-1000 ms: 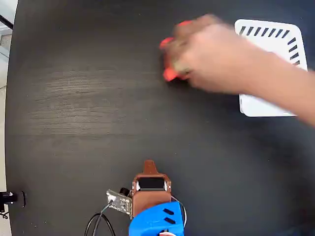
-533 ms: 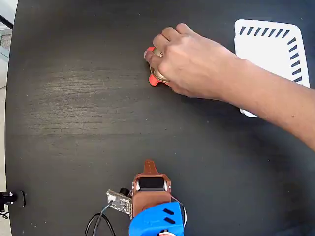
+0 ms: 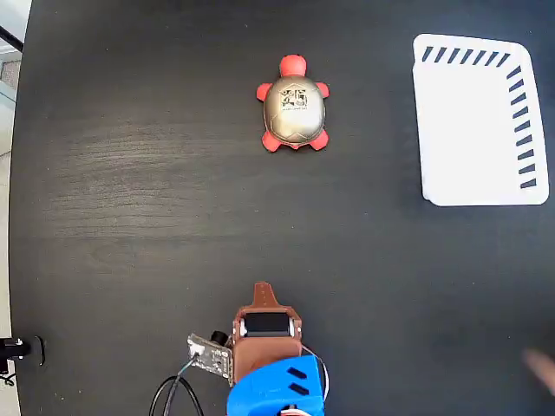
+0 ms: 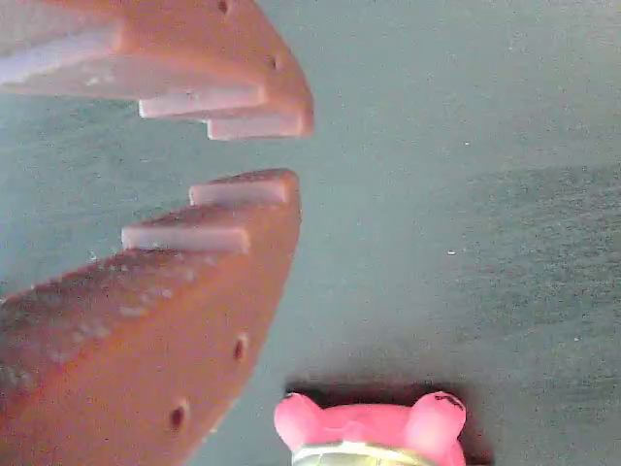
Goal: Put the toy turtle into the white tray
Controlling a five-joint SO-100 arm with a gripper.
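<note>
The toy turtle rests alone on the black table in the fixed view, with its gold-silver shell up and its red head pointing away from the arm. Far to its right lies the white tray, which holds nothing. My gripper is folded back near the bottom edge, well short of the turtle. In the wrist view its brown toothed fingers nearly meet around only a narrow slit, with nothing between them. The gripper hangs above bare table, and the turtle's pink-red end shows at the bottom edge.
The blue arm base and a small circuit board with cables sit at the bottom. A blurred bit of a person's hand shows at the lower right edge. A pale floor strip marks the table's left edge.
A person's hand set the turtle down left of the tray, then withdrew to the lower right. The turtle now stands uncovered. The arm has not moved.
</note>
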